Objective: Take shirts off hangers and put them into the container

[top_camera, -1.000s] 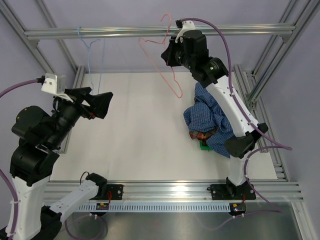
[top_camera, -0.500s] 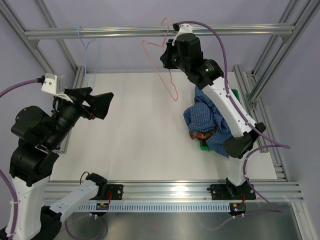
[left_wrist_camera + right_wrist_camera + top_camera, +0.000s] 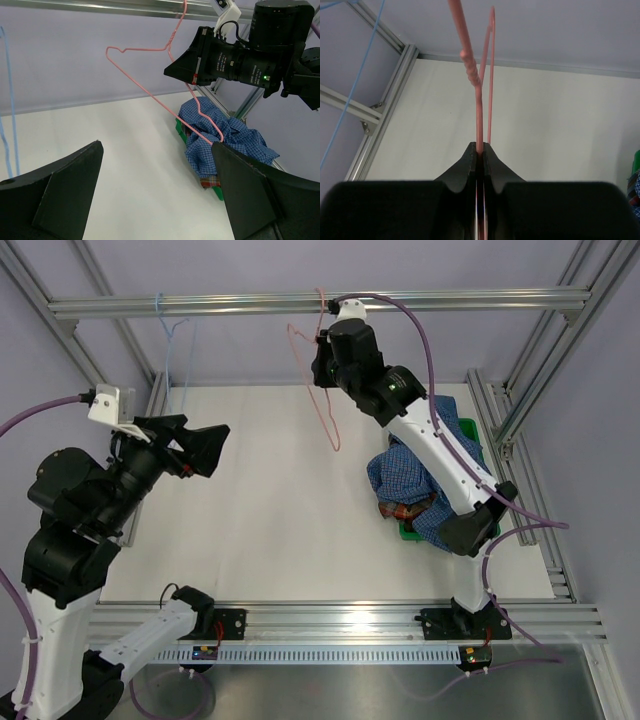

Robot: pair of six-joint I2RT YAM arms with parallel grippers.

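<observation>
Counting: pink hanger [image 3: 478, 110], blue hanger [image 3: 10, 95]; two shirts [image 3: 405, 470], apparently; one green tray [image 3: 467, 427].

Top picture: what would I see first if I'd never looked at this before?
The pink hanger, pinched in the right gripper high up by the metal rail. Next, the blue shirt, heaped over the green tray at the right. On the left, the left gripper hangs wide open, holding nothing.
</observation>
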